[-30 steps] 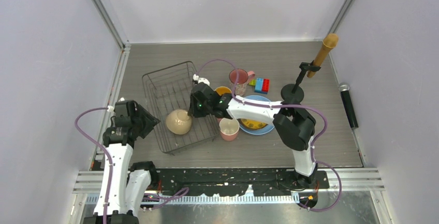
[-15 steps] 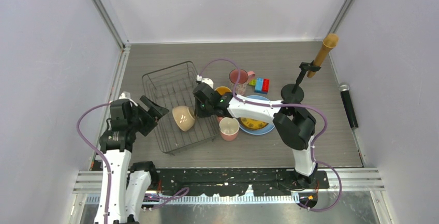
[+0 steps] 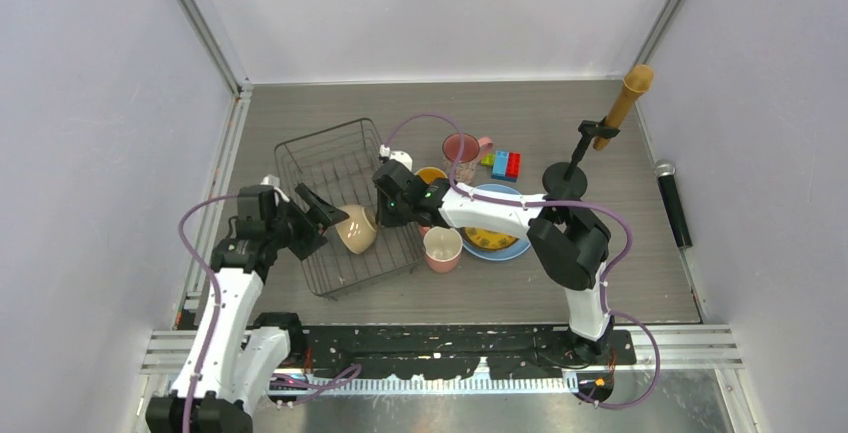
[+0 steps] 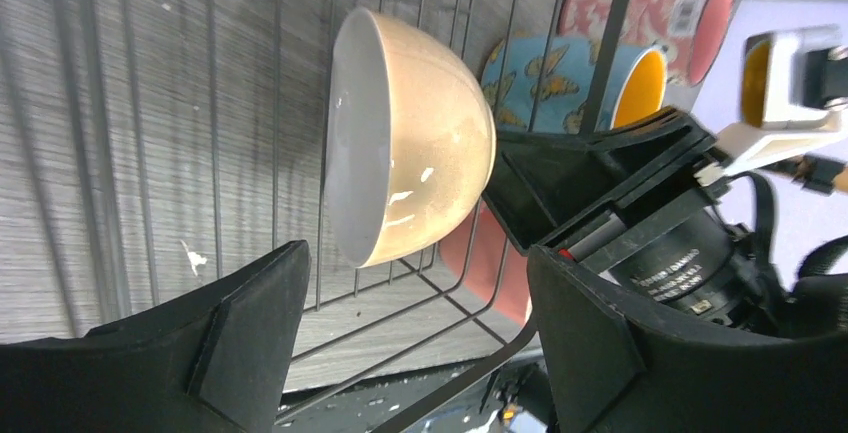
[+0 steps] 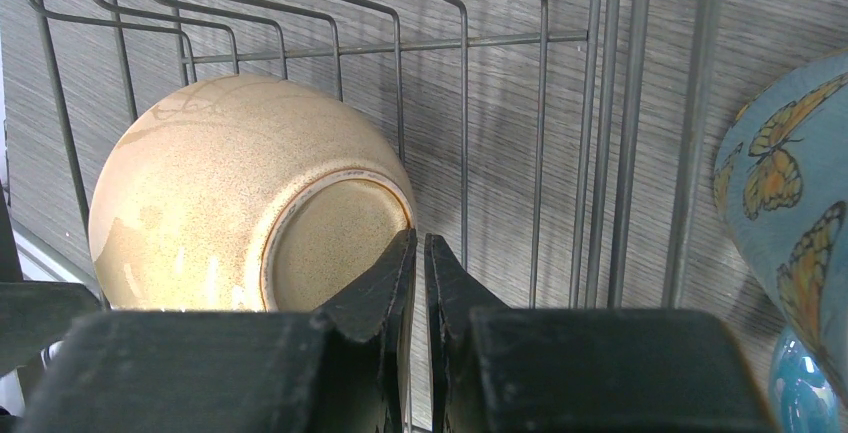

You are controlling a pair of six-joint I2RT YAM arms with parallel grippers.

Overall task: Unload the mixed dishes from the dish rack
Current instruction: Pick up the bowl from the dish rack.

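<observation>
Plainly, the grey worktop carries most of the load by now: the blue plate with the yellow plate on it, the pink mug, the blue mug and the pink cup all stand just beside the black wire rack, on its right. We see one dish left inside the rack, a tan bowl tipped on its side near the right wall.

The right arm reaches over that wall. Its jaws are pinched nearly together and their tips rest against the bowl's foot. We judge it is propping the bowl so that the rim faces the other arm.

The left arm comes in from the opposite side with its jaws spread wide. They are lined up on the bowl but do not touch it. Taking the bowl by its rim looks like the step in hand.
</observation>
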